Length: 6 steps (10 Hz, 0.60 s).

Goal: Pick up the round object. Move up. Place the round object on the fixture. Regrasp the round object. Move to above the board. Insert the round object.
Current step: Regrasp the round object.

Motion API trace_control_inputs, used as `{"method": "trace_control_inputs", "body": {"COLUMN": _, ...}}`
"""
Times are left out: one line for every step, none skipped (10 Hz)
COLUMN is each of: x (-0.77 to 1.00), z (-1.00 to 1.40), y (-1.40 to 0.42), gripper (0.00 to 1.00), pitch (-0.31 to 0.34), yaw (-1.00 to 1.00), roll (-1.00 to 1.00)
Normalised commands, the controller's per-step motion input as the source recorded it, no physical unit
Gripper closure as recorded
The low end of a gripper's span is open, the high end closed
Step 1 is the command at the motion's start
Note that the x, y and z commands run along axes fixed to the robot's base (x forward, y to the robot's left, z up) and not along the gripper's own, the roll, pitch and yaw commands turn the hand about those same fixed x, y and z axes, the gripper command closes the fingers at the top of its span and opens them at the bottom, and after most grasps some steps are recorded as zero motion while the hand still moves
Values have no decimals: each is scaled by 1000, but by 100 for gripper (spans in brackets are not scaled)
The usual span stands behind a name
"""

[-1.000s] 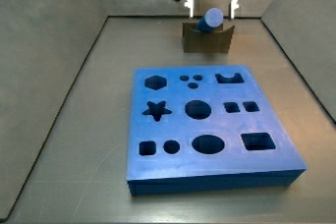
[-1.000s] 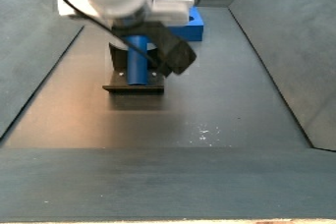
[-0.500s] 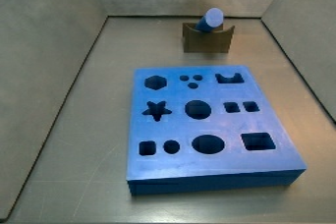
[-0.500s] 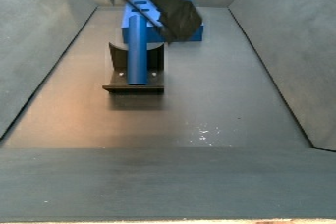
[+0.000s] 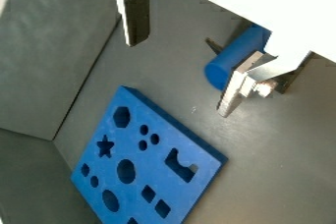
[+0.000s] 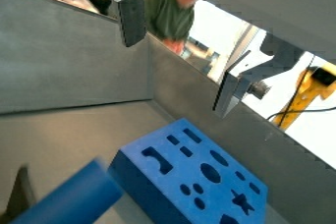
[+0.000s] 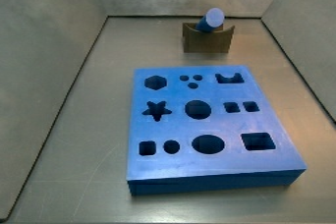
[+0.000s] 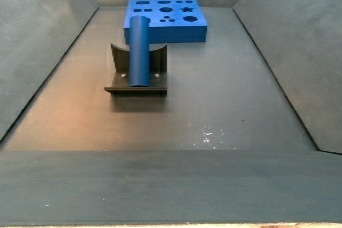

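There is one peg (image 7: 213, 18), one fixture (image 7: 206, 39) and one board (image 7: 210, 120). In a side view the board shows thirteen holes: one hexagon, one star, one notched shape, six round ones (three of them tiny) and four squares. There is one gripper (image 5: 184, 56), out of both side views and seen only in both wrist views above the floor, with two fingers (image 5: 136, 17) spread apart and no piece between them.
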Motion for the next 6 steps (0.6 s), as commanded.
{"method": "trace_control_inputs", "body": {"x": -15, "z": 205, "y": -200, "gripper": 0, "pitch": 53, "yaw": 21, "roll": 1000}}
{"method": "trace_control_inputs", "body": {"x": -8, "z": 62, "y": -95, "gripper": 0, "pitch": 52, "yaw": 20, "roll": 1000}}
{"method": "trace_control_inputs", "body": {"x": -1, "z": 40, "y": -54, "gripper": 0, "pitch": 52, "yaw": 20, "roll": 1000}}
{"method": "trace_control_inputs", "body": {"x": -9, "z": 43, "y": -45, "gripper": 0, "pitch": 50, "yaw": 20, "roll": 1000}}
{"method": "trace_control_inputs", "body": {"x": -13, "z": 31, "y": -39, "gripper": 0, "pitch": 48, "yaw": 20, "roll": 1000}}
{"method": "trace_control_inputs", "body": {"x": -11, "z": 18, "y": -25, "gripper": 0, "pitch": 44, "yaw": 20, "roll": 1000}}
